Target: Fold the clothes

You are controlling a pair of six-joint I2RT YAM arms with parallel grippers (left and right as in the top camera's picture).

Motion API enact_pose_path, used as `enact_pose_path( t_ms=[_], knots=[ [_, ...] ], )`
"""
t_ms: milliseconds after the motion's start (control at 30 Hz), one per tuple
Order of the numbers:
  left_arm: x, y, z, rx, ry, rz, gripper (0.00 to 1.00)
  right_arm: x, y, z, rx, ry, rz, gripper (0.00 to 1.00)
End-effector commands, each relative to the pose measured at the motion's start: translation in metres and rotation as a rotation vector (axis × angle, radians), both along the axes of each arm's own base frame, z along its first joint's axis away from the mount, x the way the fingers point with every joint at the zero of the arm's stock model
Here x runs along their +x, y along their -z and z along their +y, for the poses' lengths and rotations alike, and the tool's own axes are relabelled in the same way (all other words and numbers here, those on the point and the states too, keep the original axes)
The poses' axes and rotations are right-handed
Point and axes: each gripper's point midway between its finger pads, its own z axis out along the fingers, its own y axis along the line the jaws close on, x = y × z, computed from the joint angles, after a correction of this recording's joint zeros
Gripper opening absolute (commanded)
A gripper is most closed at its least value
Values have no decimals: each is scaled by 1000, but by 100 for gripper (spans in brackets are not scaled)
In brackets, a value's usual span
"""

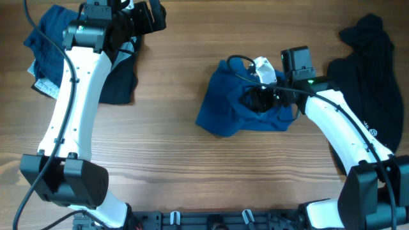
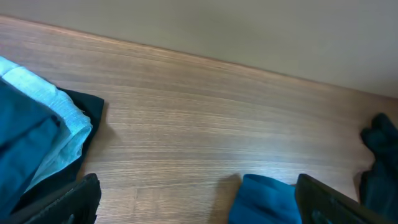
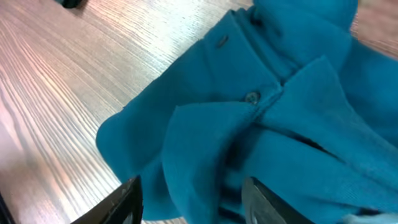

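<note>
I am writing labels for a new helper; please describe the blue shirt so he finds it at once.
On the wooden table, look a little right of the middle, under the right gripper. The blue shirt lies crumpled there, alone. It is bright blue with buttons; the black garment at the right edge and the pile at the left are darker.

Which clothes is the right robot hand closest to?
The blue garment mid-table: the jaws of the right gripper sit on it. The black pile and far-left heap lie apart.
</note>
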Motion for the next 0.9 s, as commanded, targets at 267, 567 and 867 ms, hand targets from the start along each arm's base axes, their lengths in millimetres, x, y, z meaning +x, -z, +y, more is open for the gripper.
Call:
enact_pose_path(
  t_ms=[267,567,867],
  knots=[
    [1,3,1,15,16,-2,100,-15,28,7,12,-52,55,6],
    [1,2,1,17,14,-3,100,-19,-4,-38,-13,214,220,4],
    [2,3,4,27,2,-4,100,-25,-5,-113,-97,504,329,4]
  ],
)
